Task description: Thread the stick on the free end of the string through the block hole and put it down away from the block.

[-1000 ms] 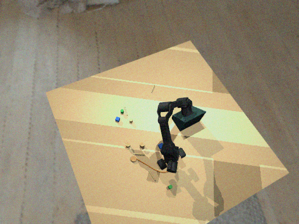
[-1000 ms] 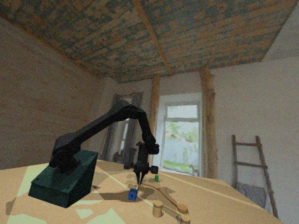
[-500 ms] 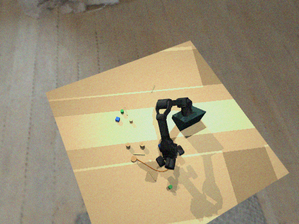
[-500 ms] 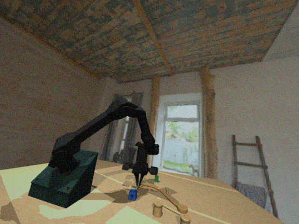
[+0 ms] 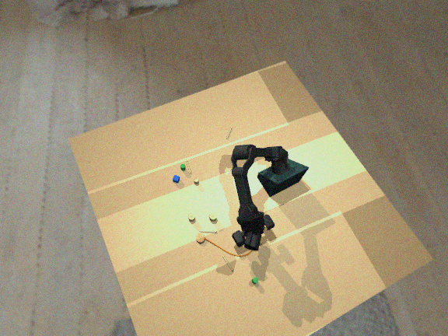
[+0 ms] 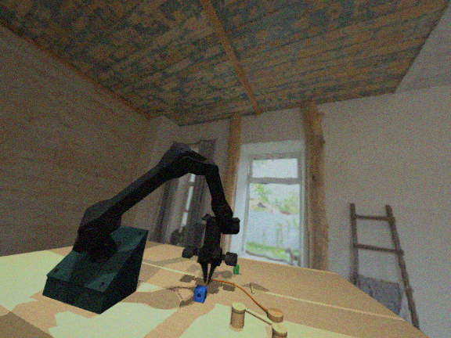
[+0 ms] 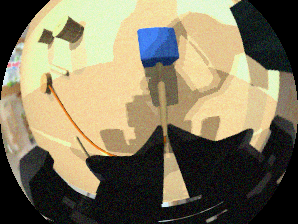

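Note:
The blue block [image 6: 200,293] [image 7: 158,45] with a hole sits on the table; the arm hides it in the top view. My gripper [image 6: 207,282] [image 7: 164,128] is shut on the thin wooden stick [image 7: 162,97] just above the table, beside the block. The stick points at the block, its far end at the block's lower near edge in the wrist view; whether it is inside the hole I cannot tell. The orange string [image 5: 237,255] [image 6: 234,283] [image 7: 65,111] curves from the fingers to the round wooden button [image 5: 200,237] [image 6: 275,314] [image 7: 46,82].
Two wooden cylinders [image 5: 191,217] [image 5: 212,217] stand near the button, with a loose stick [image 5: 208,232] between. Another loose stick [image 5: 228,264] and a green piece [image 5: 255,280] [image 6: 236,269] lie near the gripper. Farther off are a blue cube [image 5: 176,179], a green piece [image 5: 183,167] and more sticks.

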Controlling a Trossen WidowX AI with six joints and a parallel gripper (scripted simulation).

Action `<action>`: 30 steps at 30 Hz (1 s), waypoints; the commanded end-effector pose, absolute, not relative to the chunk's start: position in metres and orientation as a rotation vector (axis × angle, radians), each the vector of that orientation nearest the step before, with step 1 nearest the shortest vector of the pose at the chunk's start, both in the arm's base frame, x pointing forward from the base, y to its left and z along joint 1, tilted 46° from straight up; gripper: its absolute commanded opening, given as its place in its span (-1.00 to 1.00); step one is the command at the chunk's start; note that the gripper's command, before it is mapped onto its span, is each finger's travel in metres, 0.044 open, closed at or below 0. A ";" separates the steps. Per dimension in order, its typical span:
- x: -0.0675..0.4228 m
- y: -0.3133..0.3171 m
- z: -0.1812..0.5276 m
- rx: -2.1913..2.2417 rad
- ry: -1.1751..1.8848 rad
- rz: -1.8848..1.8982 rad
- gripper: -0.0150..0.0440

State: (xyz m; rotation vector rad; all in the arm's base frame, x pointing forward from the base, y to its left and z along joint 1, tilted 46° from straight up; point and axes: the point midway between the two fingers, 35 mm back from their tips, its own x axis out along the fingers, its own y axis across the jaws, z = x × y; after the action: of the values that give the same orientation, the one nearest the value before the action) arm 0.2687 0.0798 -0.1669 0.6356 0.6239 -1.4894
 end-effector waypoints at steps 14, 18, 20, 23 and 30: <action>0.268 0.063 -0.149 0.632 0.624 -1.487 -0.49; 0.268 0.059 -0.145 0.632 0.624 -1.487 -0.49; 0.268 0.056 -0.143 0.632 0.624 -1.487 -0.49; 0.268 0.053 -0.140 0.632 0.624 -1.487 -0.49; 0.268 0.046 -0.134 0.631 0.624 -1.487 -0.49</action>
State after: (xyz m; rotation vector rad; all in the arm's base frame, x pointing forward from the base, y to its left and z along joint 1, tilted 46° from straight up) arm 0.2684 0.0507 -0.1379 0.6352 0.6244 -1.4897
